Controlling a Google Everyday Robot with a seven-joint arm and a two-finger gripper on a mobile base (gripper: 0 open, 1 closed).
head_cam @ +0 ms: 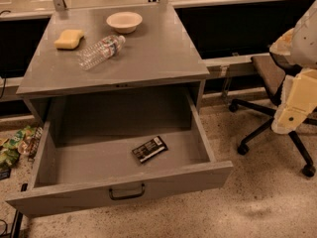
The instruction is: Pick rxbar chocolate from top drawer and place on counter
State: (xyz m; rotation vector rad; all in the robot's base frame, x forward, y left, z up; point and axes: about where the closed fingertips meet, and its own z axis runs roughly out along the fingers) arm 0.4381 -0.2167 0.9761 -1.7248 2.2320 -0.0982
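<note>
The rxbar chocolate (149,149), a flat black bar with white lettering, lies on the floor of the top drawer (79,165), right of its middle. The drawer is pulled fully out, with its black bar handle (127,192) on the front panel. The counter (153,53) is the grey cabinet top above it. My gripper (290,117), cream-coloured, hangs at the right edge of the view. It is well to the right of the drawer, above the floor, and holds nothing that I can see.
On the counter lie a yellow sponge (69,38), a clear plastic bottle (100,51) on its side and a pale bowl (124,21). A black office chair (270,108) stands to the right, behind my arm. Snack bags (15,144) lie on the floor to the left.
</note>
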